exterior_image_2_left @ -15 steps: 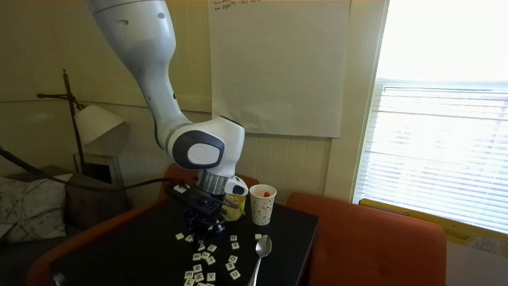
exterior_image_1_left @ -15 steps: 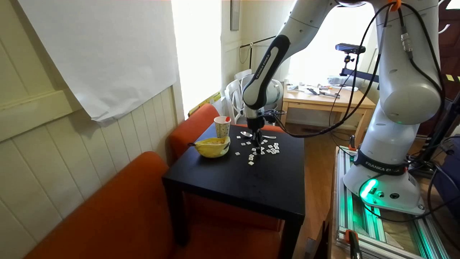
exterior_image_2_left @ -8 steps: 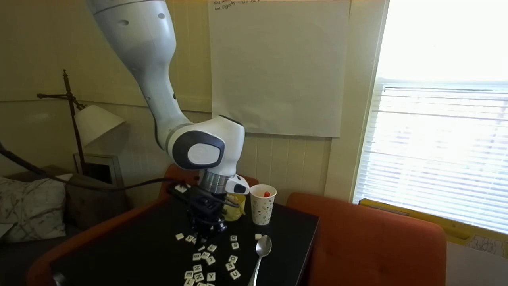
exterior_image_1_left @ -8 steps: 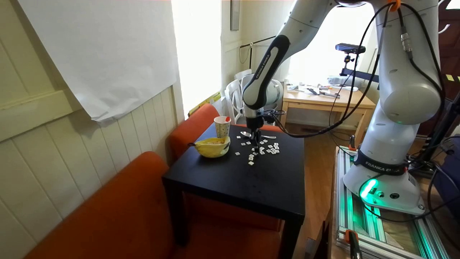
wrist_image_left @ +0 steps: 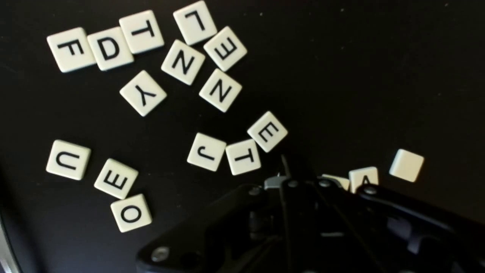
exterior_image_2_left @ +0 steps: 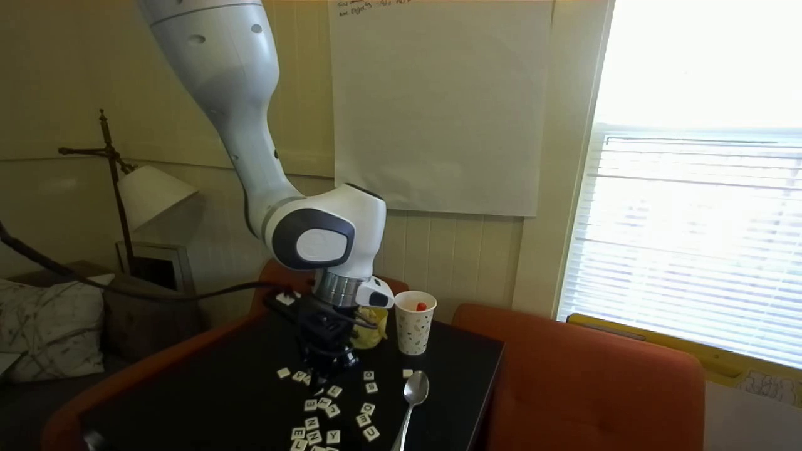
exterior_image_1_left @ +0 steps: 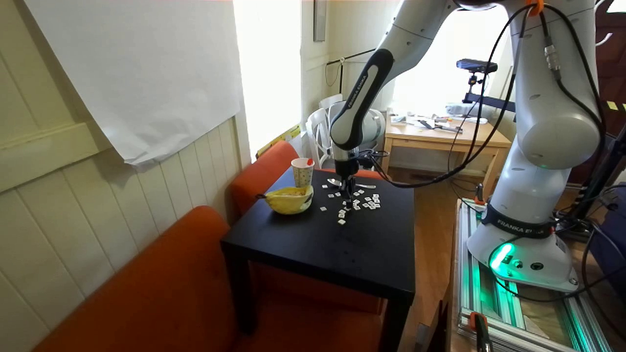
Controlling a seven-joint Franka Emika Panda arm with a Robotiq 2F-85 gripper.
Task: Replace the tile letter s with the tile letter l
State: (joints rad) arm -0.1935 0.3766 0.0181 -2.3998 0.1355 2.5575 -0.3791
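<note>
Fourteen square, smooth letter tiles (wrist_image_left: pixel 143 93) are showing whole in the wrist view — one L (wrist_image_left: pixel 195 22) lying beside an E (wrist_image_left: pixel 225 48) — as one gripper (exterior_image_1_left: pixel 348 199) is pointing down, shut, its hold unclear.

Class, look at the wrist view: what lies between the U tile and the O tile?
An E tile lies between the U tile and the O tile, nearer the O tile; the wrist view shows it.

Black table (exterior_image_1_left: pixel 318 249) with letter tiles (wrist_image_left: pixel 143 93), spoon (exterior_image_2_left: pixel 416 389), cup (exterior_image_2_left: pixel 413 332), bowl (exterior_image_1_left: pixel 287 205).
</note>
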